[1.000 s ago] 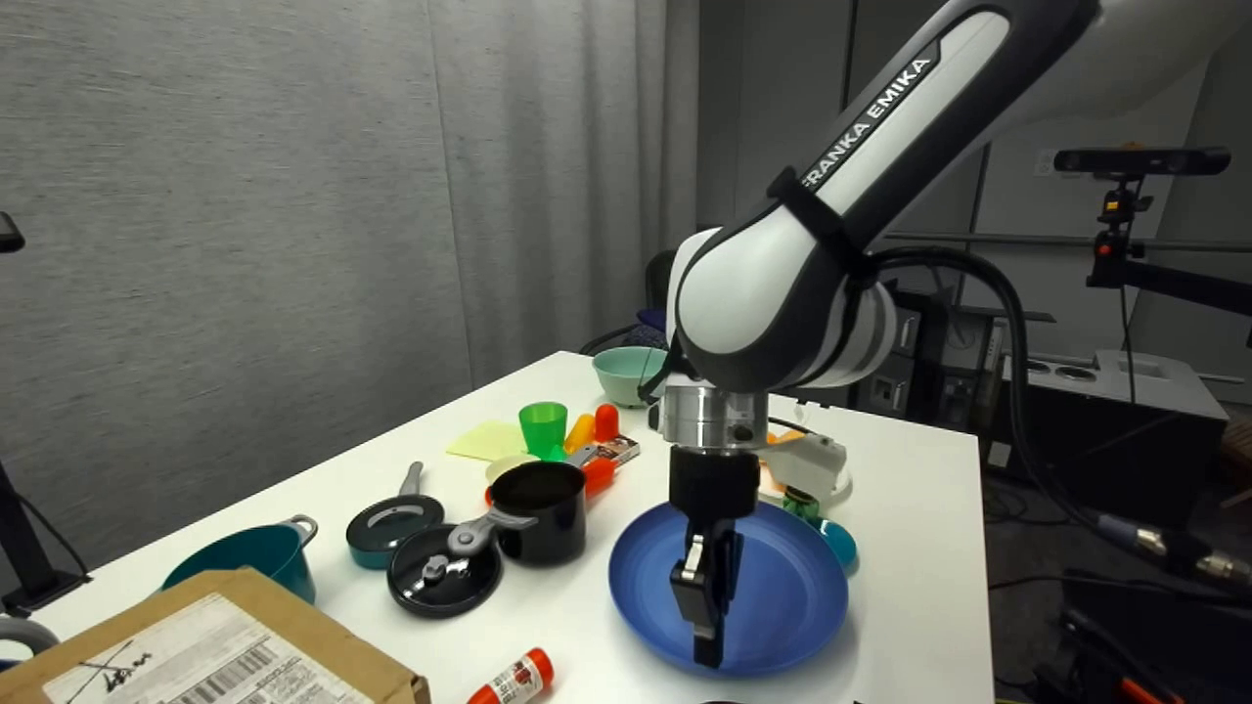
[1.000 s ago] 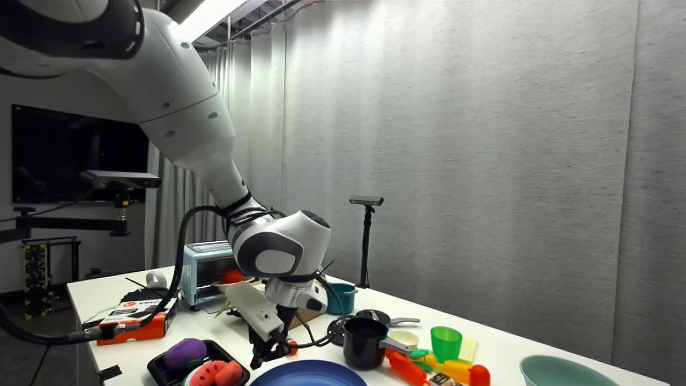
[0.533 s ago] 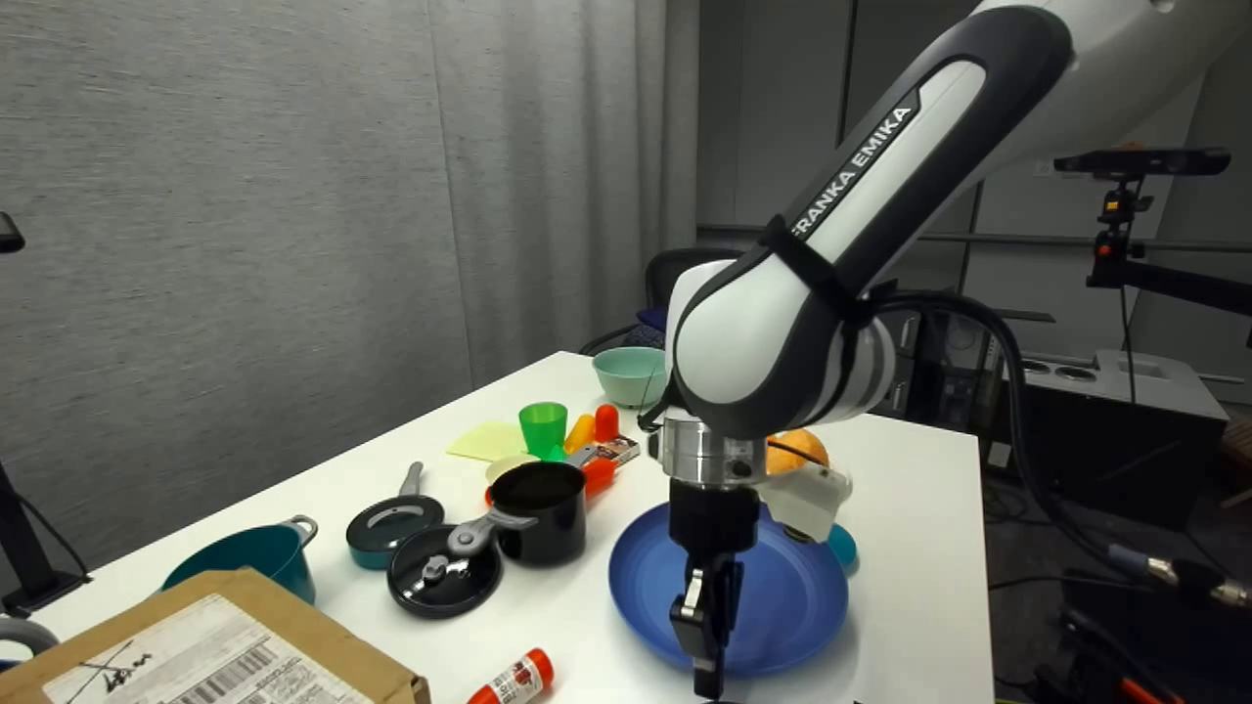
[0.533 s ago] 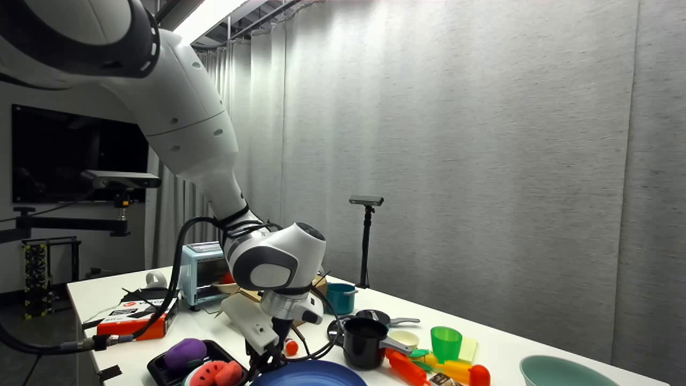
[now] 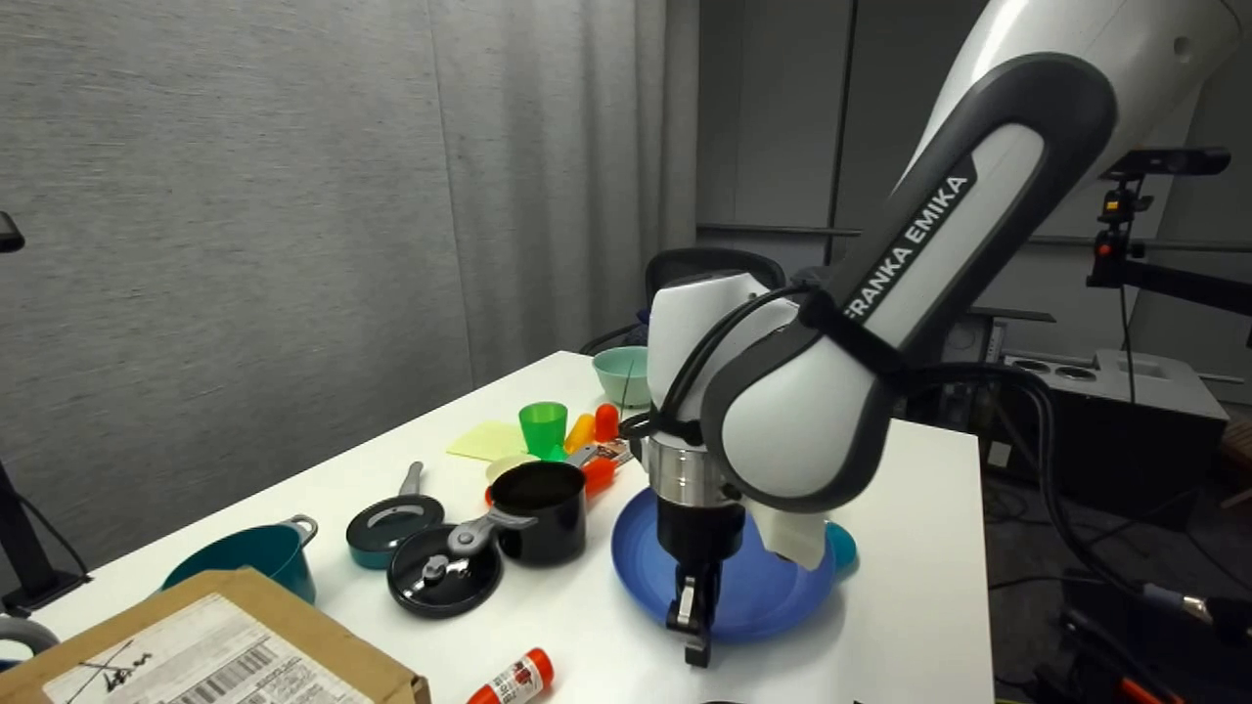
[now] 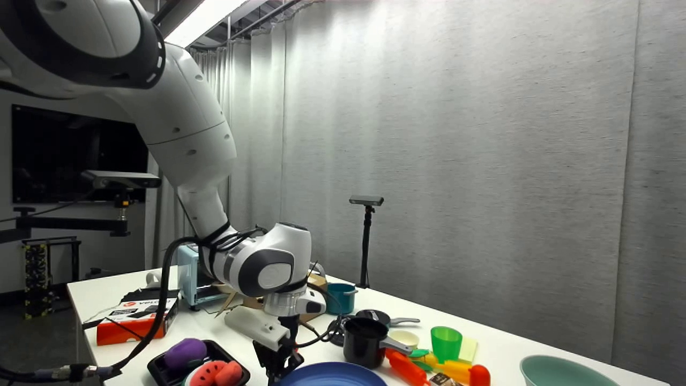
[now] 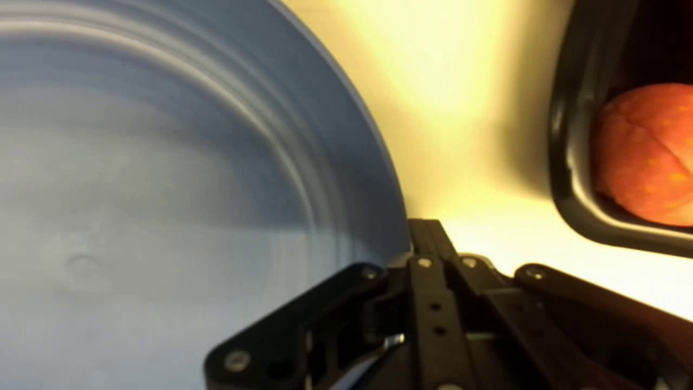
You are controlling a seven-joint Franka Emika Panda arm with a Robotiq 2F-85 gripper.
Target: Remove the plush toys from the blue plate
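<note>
In the wrist view the 2 fingers of the gripper point(image 7: 431, 233) meet at their tips, with no gap showing and nothing held between them. They stand right at the outer edge of the blue plate point(image 7: 162, 179); whether they touch its rim or hang just beside it, I cannot tell. No toy shows on any part of the plate in view: the wrist view takes in a broad, bare stretch of it, though the arm point(image 5: 802, 430) hides some in an exterior view and the edge of the view cuts off more. Across a strip of table point(image 7: 460, 173), near the plate but apart from it, sits a black tray point(image 7: 563, 173) with a red plush toy point(image 7: 644, 154) lying inside, close to its corner. An exterior view shows 3 plush toys in that tray: what seems to be the same red toy, a purple toy point(image 6: 185, 354) and a melon-slice toy point(image 6: 206, 372). So I judge the clearing done or all but done: these 3 are off the plate, and what could be left is any toy on its hidden part, then lifting the gripper away. Farther out, a black pot point(image 5: 558, 533) stands near the plate, with a green cup point(image 5: 544, 427) beyond it.
</note>
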